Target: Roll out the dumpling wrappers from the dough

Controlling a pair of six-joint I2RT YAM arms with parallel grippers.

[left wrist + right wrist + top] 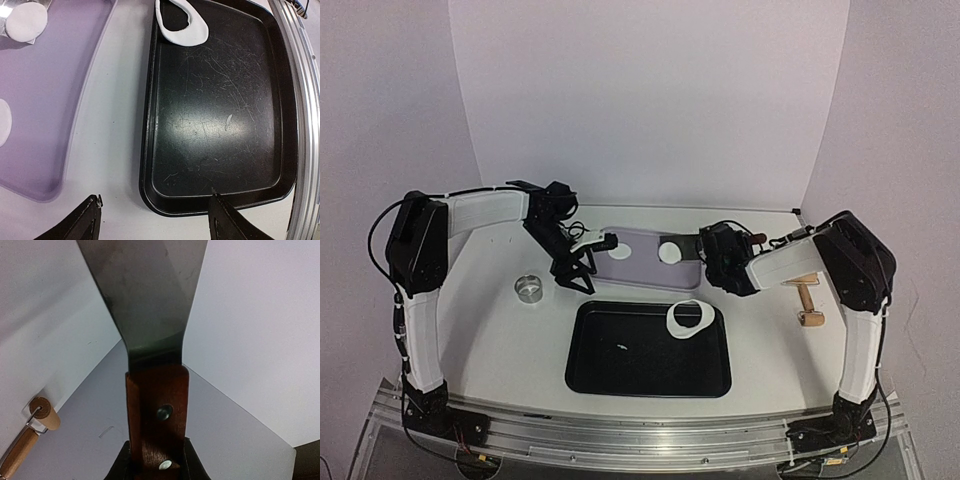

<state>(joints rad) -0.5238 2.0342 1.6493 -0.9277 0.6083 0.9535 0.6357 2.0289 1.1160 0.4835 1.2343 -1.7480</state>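
Left pincer (573,280): released, empty, above the desk (500,340). Right pincer (156,462): clenched on the wooden-handled scraper (150,300). One dumpling wrapper lies on the purple mat (640,272) toward the desk's far edge, another on the scraper's blade.

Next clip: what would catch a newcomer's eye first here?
The black tray sits at the near centre, with a white dough ring lying at its far right corner. Behind it, one dumpling wrapper lies on a purple mat. The right gripper clamps a wooden-handled metal scraper with another wrapper on its blade, while the left gripper hangs open.
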